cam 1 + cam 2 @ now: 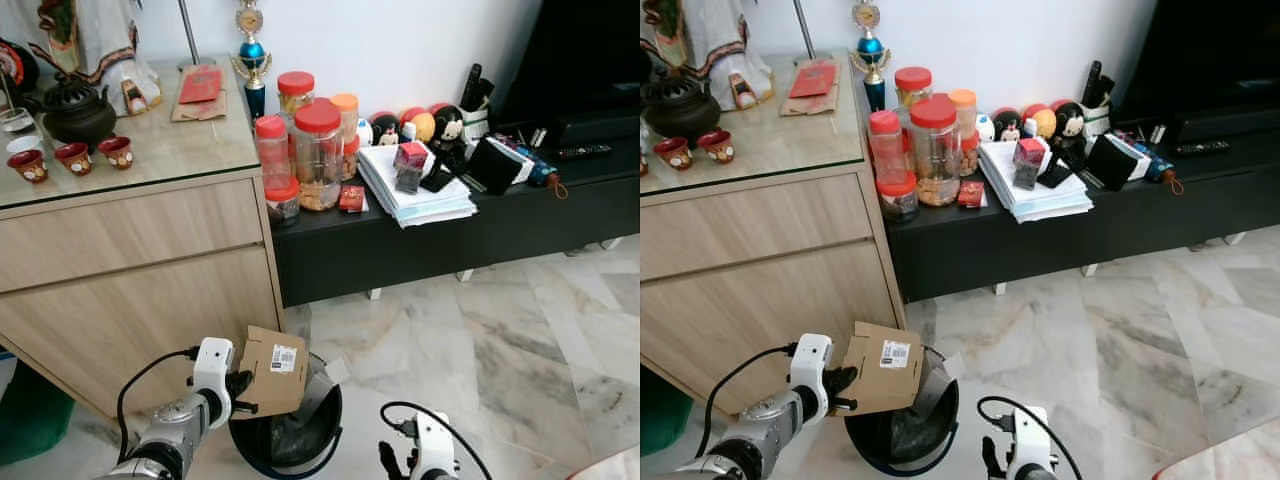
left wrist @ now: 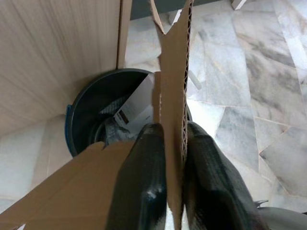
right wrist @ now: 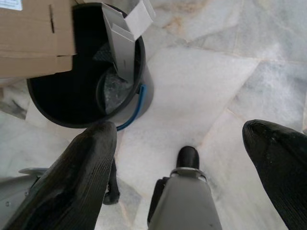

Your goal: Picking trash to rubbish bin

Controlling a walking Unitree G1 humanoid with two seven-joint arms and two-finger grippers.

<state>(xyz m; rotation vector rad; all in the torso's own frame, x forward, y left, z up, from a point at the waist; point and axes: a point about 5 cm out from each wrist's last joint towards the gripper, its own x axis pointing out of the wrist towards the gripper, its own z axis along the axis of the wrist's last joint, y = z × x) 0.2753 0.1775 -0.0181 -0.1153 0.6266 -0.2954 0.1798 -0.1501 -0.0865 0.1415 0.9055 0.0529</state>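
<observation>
Left claw (image 2: 173, 158): we see it clamped on a wall of the cardboard box (image 1: 273, 371), one black finger on each side of the corrugated edge.
Cardboard box: flattened, brown, with a white barcode label on its face; we note it is held tilted over the far-left rim of the rubbish bin (image 1: 325, 425), clear of the floor.
Rubbish bin: dark and round, with a blue strip at its rim; it stands on the marble floor (image 1: 480, 340) just beside the front corner of the wooden cabinet (image 1: 130, 270). Inside we make out crumpled plastic and a grey-white piece of card (image 3: 125, 33) that leans against the rim and sticks out above it.
Right claw (image 3: 192, 167): we see its two fingers spread wide with nothing between them; it hangs low over the floor, to the right of the bin and apart from it.
Wooden cabinet: glass top; small red cups (image 1: 75, 157) and a dark pot (image 1: 75, 110) stand towards its left edge.
Black bench (image 1: 450, 235): low, against the wall to the right of the cabinet. Red-lidded jars (image 1: 318, 150) are crowded at its left end, a stack of papers (image 1: 415, 190) lies at its middle, and toy figures (image 1: 425, 125) stand behind the papers.
</observation>
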